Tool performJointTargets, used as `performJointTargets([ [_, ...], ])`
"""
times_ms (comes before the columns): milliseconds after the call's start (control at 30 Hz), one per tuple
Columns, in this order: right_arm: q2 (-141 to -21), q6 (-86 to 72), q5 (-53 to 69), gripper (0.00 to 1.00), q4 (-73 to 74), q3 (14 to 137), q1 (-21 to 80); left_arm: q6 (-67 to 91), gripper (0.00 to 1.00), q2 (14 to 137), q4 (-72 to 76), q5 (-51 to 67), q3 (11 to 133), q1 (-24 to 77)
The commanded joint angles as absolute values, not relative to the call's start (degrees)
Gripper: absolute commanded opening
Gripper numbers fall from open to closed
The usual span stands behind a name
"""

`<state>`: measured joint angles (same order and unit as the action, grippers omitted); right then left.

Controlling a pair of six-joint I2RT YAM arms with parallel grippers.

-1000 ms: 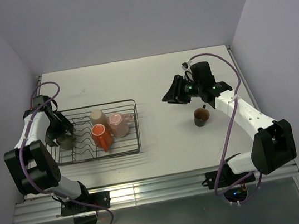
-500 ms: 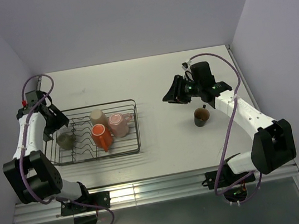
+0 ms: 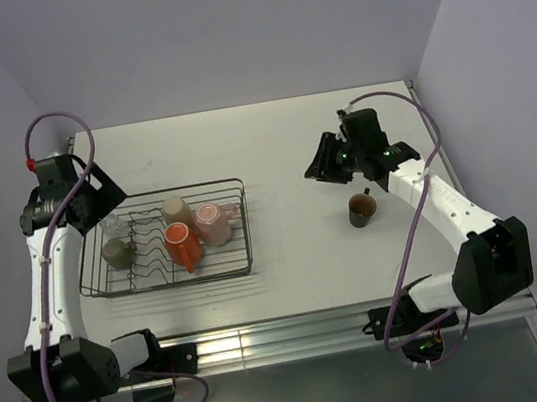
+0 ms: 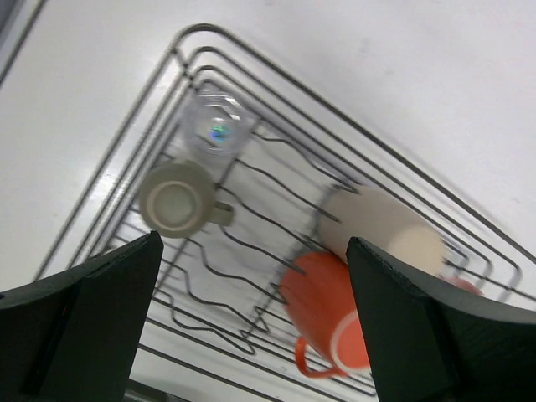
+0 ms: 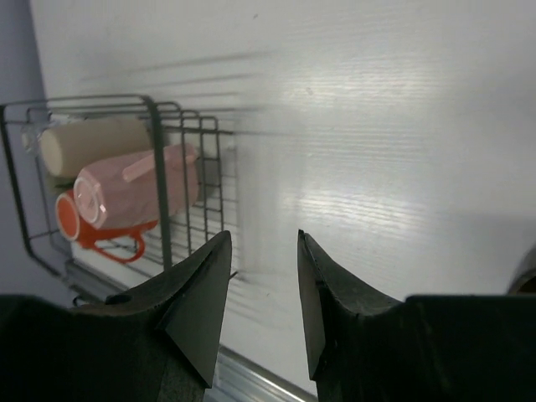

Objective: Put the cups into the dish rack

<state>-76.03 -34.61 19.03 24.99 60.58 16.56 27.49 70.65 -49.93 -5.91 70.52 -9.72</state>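
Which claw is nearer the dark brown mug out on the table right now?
Right. The right claw hovers close to the dark brown mug, just past its far side, not touching it. The left claw is far off, above the left end of the dish rack.

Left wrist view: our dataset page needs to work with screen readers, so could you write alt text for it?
Looking down on a dark wire dish rack on a white table, framed by the left arm's wide-open jaws. In it are a small clear glass, an olive-green cup, a beige tumbler standing upside down and an orange mug.
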Motion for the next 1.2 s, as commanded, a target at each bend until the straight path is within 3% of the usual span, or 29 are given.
performJointTargets([
  [0,-71.8,-32.8,7.7,0.45,30.6,65.3,16.3,28.7,0.99,66.4,-46.7,-4.0,73.0,-5.1],
  [167,-67.6,-34.0,-3.9,0.45,37.2,65.4,16.3,28.5,0.99,63.7,-44.8,-1.8,73.4,0.0],
  [400,-62.8,-35.5,-10.5,0.46,43.7,60.0,16.3,29.7,0.99,61.6,-40.8,2.0,72.4,11.2],
  [700,-66.0,-33.9,-13.6,0.45,44.8,55.6,16.3,30.9,0.99,61.3,-37.9,1.2,71.1,18.4],
  [1167,-73.5,-31.9,-12.9,0.45,38.5,52.0,16.3,31.6,0.99,63.2,-37.0,-1.4,70.0,21.6],
])
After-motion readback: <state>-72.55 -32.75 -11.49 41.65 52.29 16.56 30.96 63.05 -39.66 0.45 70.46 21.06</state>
